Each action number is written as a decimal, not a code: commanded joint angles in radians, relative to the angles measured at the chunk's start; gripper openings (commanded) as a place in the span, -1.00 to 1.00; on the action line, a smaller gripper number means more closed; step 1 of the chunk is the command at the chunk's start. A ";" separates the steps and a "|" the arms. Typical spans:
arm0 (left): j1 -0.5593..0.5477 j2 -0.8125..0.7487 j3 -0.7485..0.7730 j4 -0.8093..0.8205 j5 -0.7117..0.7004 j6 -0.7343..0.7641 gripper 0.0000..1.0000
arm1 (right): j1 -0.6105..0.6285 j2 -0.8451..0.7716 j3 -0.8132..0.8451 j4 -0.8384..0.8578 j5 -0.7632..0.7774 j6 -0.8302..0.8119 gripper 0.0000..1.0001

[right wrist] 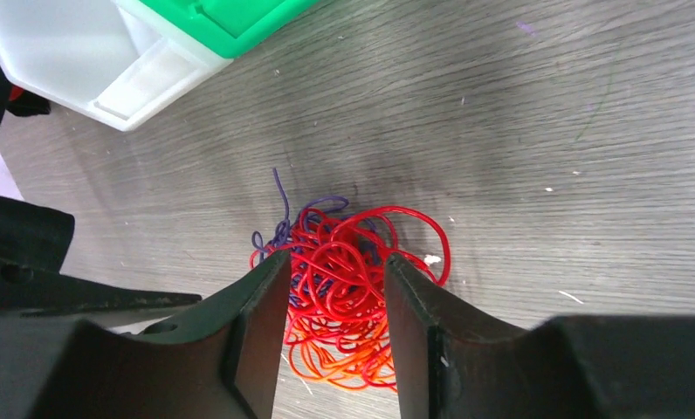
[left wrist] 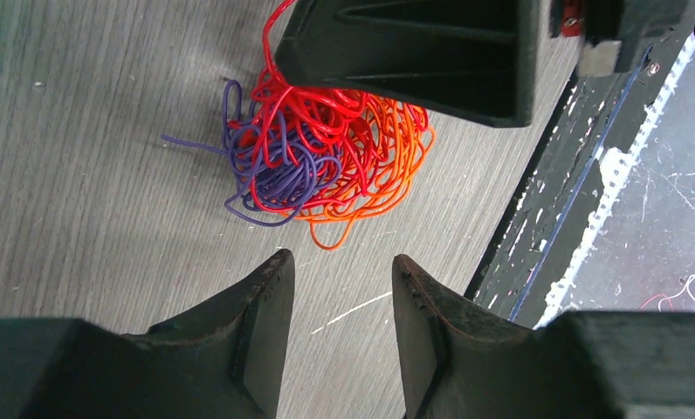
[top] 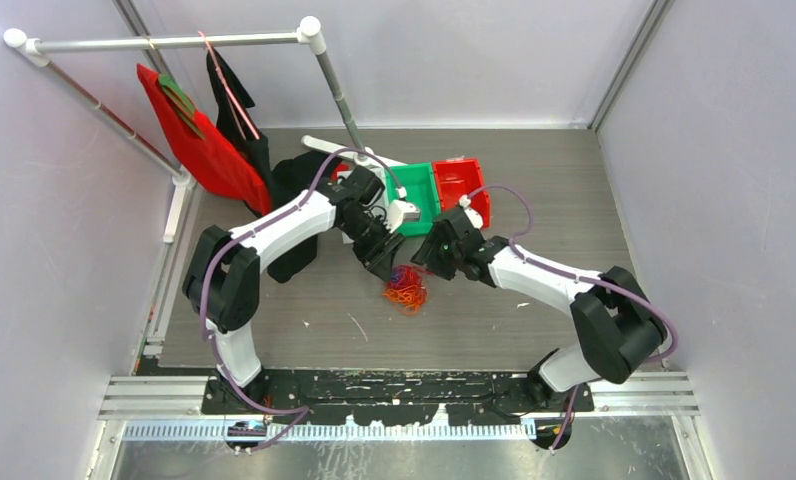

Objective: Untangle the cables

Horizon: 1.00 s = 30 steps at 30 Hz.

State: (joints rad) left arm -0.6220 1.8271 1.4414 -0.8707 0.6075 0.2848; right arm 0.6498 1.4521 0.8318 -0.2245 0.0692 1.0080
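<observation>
The cables (top: 406, 288) lie on the grey table as one small clump of red, orange and purple wire. In the left wrist view the cables (left wrist: 326, 157) sit ahead of my left gripper (left wrist: 342, 271), which is open with only bare table between its fingers. My right gripper (right wrist: 335, 266) hangs open right over the cables (right wrist: 353, 297), and red loops show between its two fingers. From above, the left gripper (top: 384, 266) and right gripper (top: 426, 268) flank the clump's far side. A finger of the right gripper (left wrist: 414, 52) covers the clump's far edge in the left wrist view.
A green bin (top: 414, 195), a red bin (top: 461, 185) and a white bin (right wrist: 108, 61) stand just behind the grippers. Red and black garments (top: 199, 140) hang from a white rack at the back left. The table's front edge (left wrist: 519, 236) runs some way in front of the clump.
</observation>
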 commanded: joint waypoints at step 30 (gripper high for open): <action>-0.005 -0.024 -0.029 0.010 -0.014 0.031 -0.34 | -0.044 0.074 0.233 -0.343 -0.063 -0.580 0.29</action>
State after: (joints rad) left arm -0.6228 1.8271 1.4097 -0.8677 0.5869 0.2989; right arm 0.6071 1.5089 0.9916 -0.5346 -0.0040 0.5884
